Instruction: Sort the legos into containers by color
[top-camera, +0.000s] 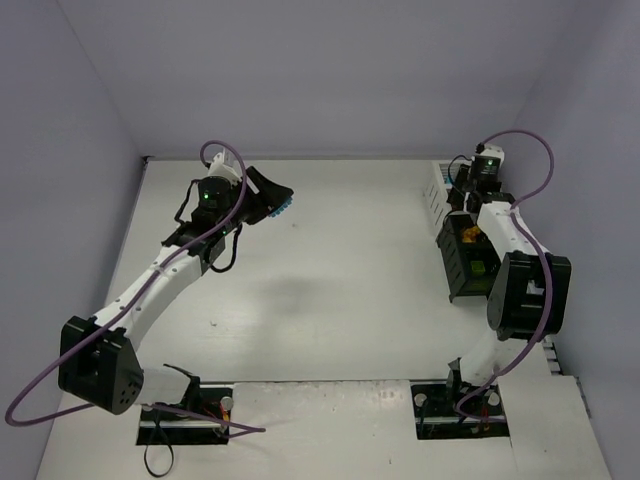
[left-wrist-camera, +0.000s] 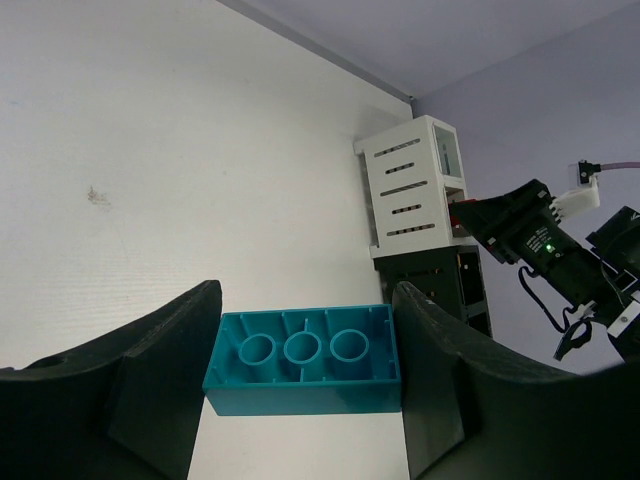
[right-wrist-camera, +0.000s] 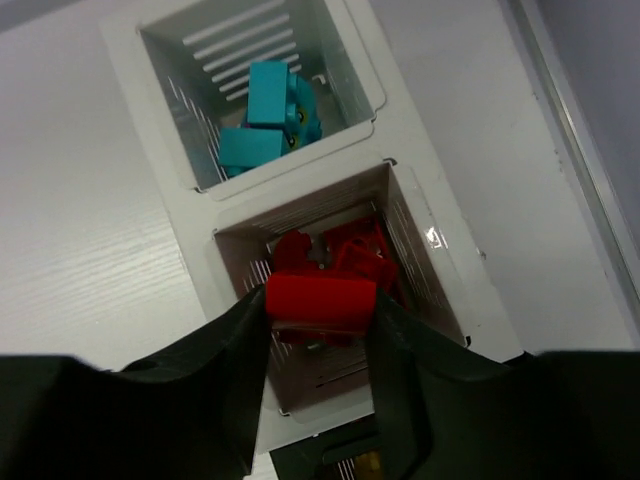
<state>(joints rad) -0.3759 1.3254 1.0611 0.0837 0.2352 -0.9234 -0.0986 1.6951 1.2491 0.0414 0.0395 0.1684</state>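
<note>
Your left arm (top-camera: 150, 285) stretches toward the far left of the table (top-camera: 340, 290), left fingers (left-wrist-camera: 160, 375) about half spread and clamped on the ends of a cyan brick (left-wrist-camera: 303, 373). Your right arm (top-camera: 503, 232) reaches over the containers (right-wrist-camera: 300, 182), right fingers (right-wrist-camera: 225, 370) pinching a red brick (right-wrist-camera: 320, 303) above the bin (right-wrist-camera: 428, 265) of red legos (right-wrist-camera: 365, 250), beside the white bin (right-wrist-camera: 358, 78) holding cyan ones (right-wrist-camera: 262, 120).

Light: bright, even, diffuse from above. Desk (top-camera: 350, 250) near white; one faint soft shadow nearside of left end effector (top-camera: 280, 203). Wrist views: fingers (left-wrist-camera: 150, 380) close to lens dark, slightly blurred; small glare on container rim (right-wrist-camera: 432, 236) beside right end effector (right-wrist-camera: 320, 305).
</note>
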